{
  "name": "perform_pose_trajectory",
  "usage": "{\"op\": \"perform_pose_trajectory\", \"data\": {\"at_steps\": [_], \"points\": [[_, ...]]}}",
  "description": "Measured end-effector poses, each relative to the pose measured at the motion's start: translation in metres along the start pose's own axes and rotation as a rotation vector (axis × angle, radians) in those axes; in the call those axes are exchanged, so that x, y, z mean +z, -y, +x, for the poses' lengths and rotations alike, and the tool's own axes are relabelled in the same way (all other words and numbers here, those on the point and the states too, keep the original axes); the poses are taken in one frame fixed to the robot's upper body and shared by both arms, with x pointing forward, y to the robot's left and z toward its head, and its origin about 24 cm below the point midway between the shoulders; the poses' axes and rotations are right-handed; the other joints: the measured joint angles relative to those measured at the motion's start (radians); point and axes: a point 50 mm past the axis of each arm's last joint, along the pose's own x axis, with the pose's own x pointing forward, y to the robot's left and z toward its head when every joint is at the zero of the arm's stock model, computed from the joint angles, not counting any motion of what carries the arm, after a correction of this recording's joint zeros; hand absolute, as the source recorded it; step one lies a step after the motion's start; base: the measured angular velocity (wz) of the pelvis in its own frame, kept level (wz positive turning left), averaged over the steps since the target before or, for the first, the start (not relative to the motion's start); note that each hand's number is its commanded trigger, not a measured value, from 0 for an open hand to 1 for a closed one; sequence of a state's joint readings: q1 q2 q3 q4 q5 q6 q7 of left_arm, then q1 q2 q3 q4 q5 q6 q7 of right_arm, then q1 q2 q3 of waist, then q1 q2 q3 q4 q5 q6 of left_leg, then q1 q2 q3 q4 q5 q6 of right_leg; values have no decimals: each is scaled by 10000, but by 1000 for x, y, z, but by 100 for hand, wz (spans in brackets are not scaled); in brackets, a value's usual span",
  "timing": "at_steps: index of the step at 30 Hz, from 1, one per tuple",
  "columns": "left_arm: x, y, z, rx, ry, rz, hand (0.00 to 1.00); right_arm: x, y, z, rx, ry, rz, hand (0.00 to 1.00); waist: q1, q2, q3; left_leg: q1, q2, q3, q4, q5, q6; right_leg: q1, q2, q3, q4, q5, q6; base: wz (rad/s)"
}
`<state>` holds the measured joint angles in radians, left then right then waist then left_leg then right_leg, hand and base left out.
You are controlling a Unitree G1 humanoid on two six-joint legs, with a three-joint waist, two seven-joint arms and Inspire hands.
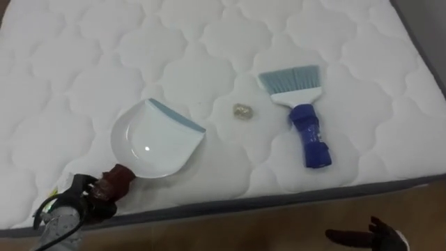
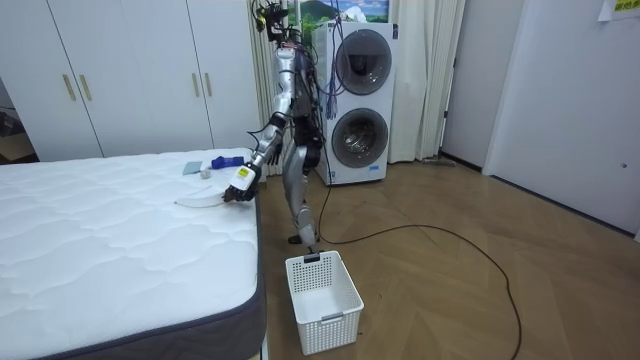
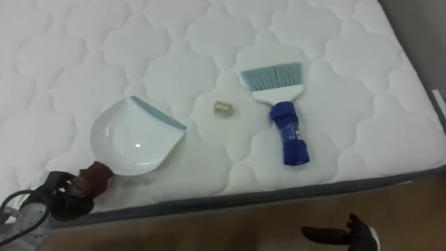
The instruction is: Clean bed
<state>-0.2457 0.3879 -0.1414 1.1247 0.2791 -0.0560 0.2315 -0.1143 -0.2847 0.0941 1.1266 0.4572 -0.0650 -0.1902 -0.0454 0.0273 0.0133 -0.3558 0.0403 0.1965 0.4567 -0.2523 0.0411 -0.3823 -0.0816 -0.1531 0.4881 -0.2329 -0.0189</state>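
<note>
The robot stood at the side of the bed (image 1: 83,63), up near one corner, and the sweep-up was set but not yet under way. The left hand (image 1: 89,199) sat at the mattress edge, fingers clenched round the dark red handle (image 1: 118,180) of the white dustpan (image 1: 153,143). The pan rested on the quilting with its blue lip facing the litter. And there the litter lay: one small crumpled scrap (image 1: 242,111) on the mattress, near the pan's lip, between it and the brush (image 1: 301,111). The brush lay loose on the bed, bristles away from the robot and blue grip pointing back toward the edge, with no hand on it. The right hand (image 1: 373,236) hung low, off the bed and over the floor, fingers loose and outstretched, holding nothing.

By my read, this was the set-up step: pan in hand, brush not yet taken. The next move called for the right hand to come up over the mattress edge and close on the blue grip. It would then draw the bristles across the scrap toward the lip while the left hand held the pan steady. A white basket (image 2: 330,305) stood on the floor beside the robot, a likely spot for the tip-out.
</note>
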Motion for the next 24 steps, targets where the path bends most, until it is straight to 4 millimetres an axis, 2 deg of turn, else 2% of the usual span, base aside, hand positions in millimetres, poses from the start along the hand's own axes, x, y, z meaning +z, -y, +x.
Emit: {"op": "perform_pose_trajectory", "data": {"at_steps": [6, 10, 15, 24], "points": [[-10, 7, -8, 27, 238, -2, 100, 31, -6, 0, -693, 1458, 341, 0, -37, -54, 41, 29, -2, 155, -124, 2, -4, -96, -8, 136, 66, -3, 1, -5], [-5, 6, -8, 187, 539, 34, 100, 57, -11, -5, -1097, 2799, 618, 0, -19, -78, 60, -110, -6, 183, -214, 2, -3, -246, -12, 137, -56, -6, 7, 0], [-6, 7, -10, 229, 655, 31, 100, 76, -12, -10, -1685, 3928, 419, 0, -24, -68, 61, -150, -32, 218, -247, 30, 17, -340, -47, 138, -33, 1, 17, 0], [0, 9, -11, 159, 1056, 210, 100, 116, -16, -22, -2780, 6054, 554, 0, -9, 36, 127, -175, -49, 232, -276, 58, 27, -344, -61, 130, -46, 9, 33, 0]]}}
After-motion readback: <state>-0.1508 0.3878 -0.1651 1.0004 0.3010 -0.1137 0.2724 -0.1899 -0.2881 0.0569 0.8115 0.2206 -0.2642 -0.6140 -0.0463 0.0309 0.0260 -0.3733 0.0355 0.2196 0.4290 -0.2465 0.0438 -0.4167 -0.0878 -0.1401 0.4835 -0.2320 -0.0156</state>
